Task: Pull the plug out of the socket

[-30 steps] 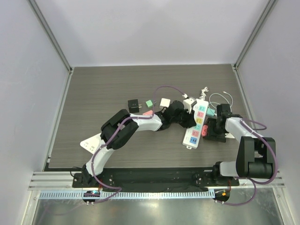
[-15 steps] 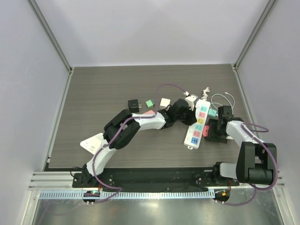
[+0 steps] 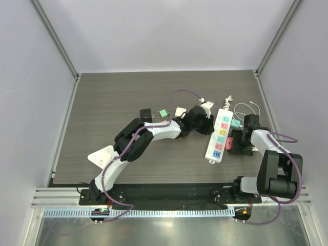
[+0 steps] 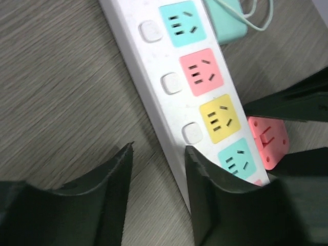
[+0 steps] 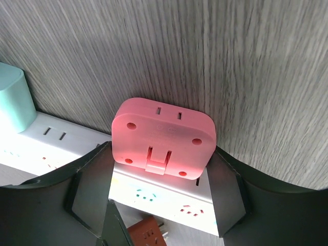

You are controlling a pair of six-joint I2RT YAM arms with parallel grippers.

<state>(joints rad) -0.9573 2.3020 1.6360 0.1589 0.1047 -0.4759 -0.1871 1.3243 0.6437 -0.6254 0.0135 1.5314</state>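
The white power strip (image 3: 219, 134) with coloured sockets lies slanted right of centre. A pink plug (image 5: 161, 136) sits against its right side, and my right gripper (image 5: 160, 169) is shut on it, one finger on each flank. In the top view that gripper (image 3: 239, 140) is right of the strip. My left gripper (image 3: 204, 123) is at the strip's left edge, open. In the left wrist view its right finger (image 4: 220, 200) overlaps the strip (image 4: 174, 82), its left finger (image 4: 102, 195) is over bare table, and the pink plug (image 4: 266, 141) shows past the strip.
A teal plug (image 4: 225, 23) with a white cable (image 3: 246, 108) sits on the strip's right side further back. Loose black (image 3: 146, 115), green (image 3: 163, 113) and white (image 3: 180, 111) plugs lie left of my left gripper. A white card (image 3: 100, 156) is at front left. A red-brown plug (image 5: 148, 237) lies under the left gripper.
The strip has shifted slightly right. My left gripper has moved back along its left edge and opened a little. My right gripper has drifted right, still on the pink plug.
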